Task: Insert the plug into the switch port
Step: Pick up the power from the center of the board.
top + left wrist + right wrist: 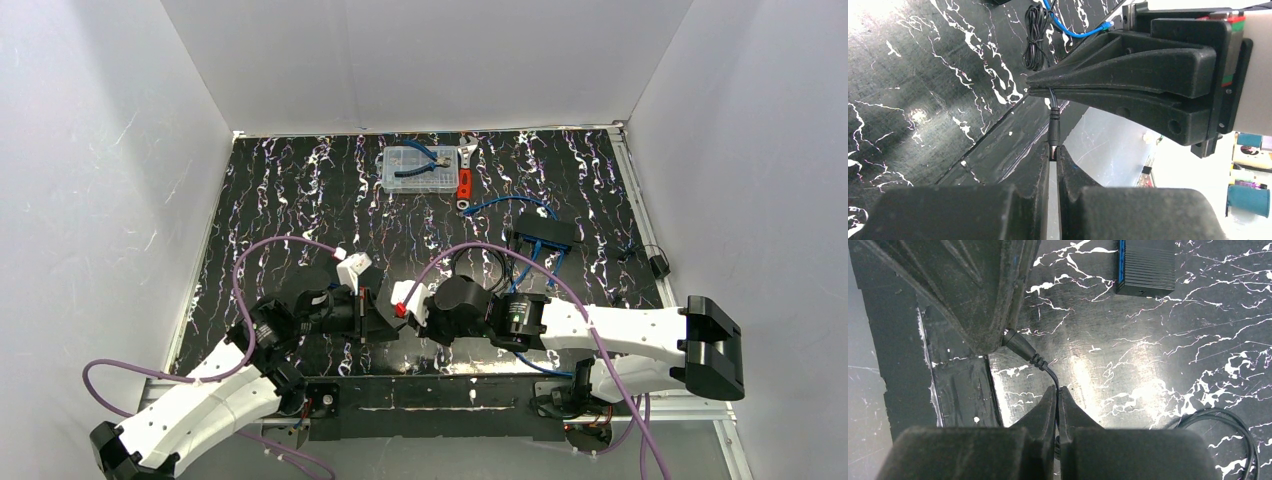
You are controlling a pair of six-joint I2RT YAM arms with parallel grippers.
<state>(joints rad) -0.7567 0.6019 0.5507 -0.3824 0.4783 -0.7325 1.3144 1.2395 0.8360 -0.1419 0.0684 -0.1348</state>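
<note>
On the left, the left fingers [1047, 154] are pinching shut on the front end of the small black plug [1054, 129]. That end is sitting hidden between the pads, while the plug's body and ribbed collar are sticking out past the fingertips. From the collar, the thin black cord [1052, 375] is bending across a short gap into the right fingers [1050, 402]. These are squeezing closed on the cord just behind the plug, so the plug is hanging between the two sets of fingertips, and the fingertips themselves are standing apart rather than touching. In the top view the two are meeting near the front edge of the bench [300, 200], between the arm bases. The plug seems to be hovering well above the marbled surface, though the angle is making that hard to judge. Further right and back, a bundle of black cord [1034, 37] is lying on the bench. Beyond it the flat black switch [543, 235] is lying well apart from the plug and both pairs of fingers, with a blue cable [500, 205] looping beside it. Its port is showing too small to make out.
</note>
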